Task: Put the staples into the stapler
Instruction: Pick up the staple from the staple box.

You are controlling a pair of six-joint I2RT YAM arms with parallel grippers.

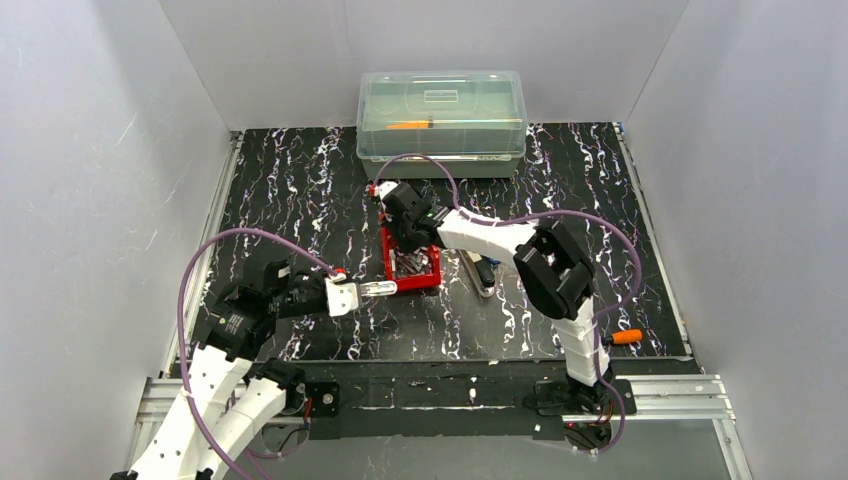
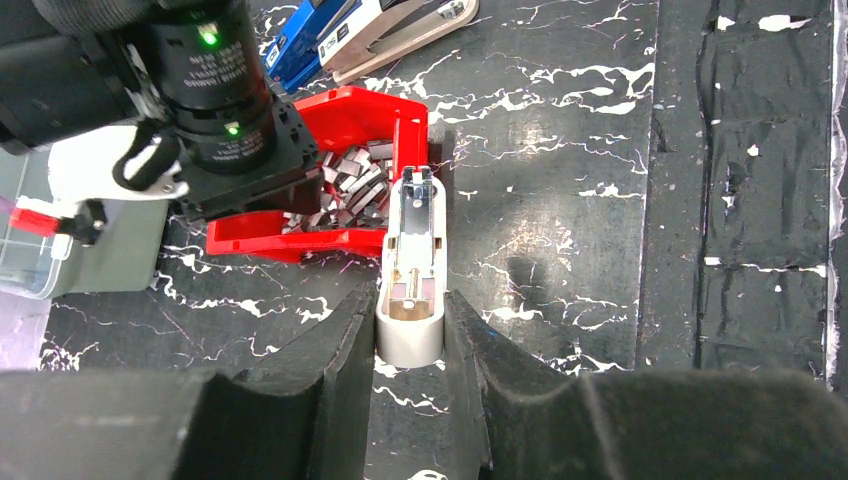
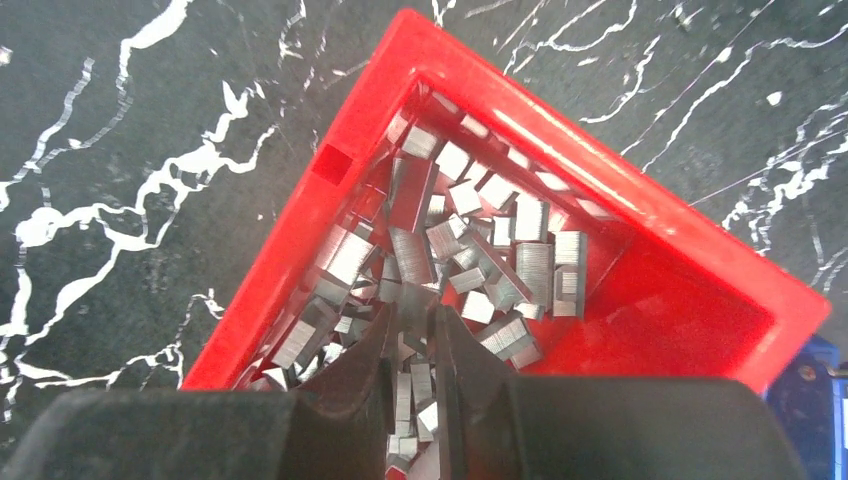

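Note:
The stapler (image 2: 412, 240), a pale grey body lying open with its metal channel facing up, points at the red tray (image 2: 345, 120). My left gripper (image 2: 410, 302) is shut on the stapler's rounded rear end; from above it (image 1: 352, 293) sits left of the tray (image 1: 432, 280). The staples (image 3: 530, 265), many short silvery strips, lie heaped in the tray (image 3: 680, 300). My right gripper (image 3: 417, 322) reaches down into the heap, its fingers nearly together with one strip pinched between the tips. In the top view the right gripper (image 1: 408, 243) hides much of the tray.
Two more staplers (image 1: 484, 272), one blue and one beige, lie just right of the tray. A clear lidded plastic box (image 1: 441, 115) stands at the back. An orange item (image 1: 627, 336) lies near the right arm's base. White walls enclose the black marbled mat.

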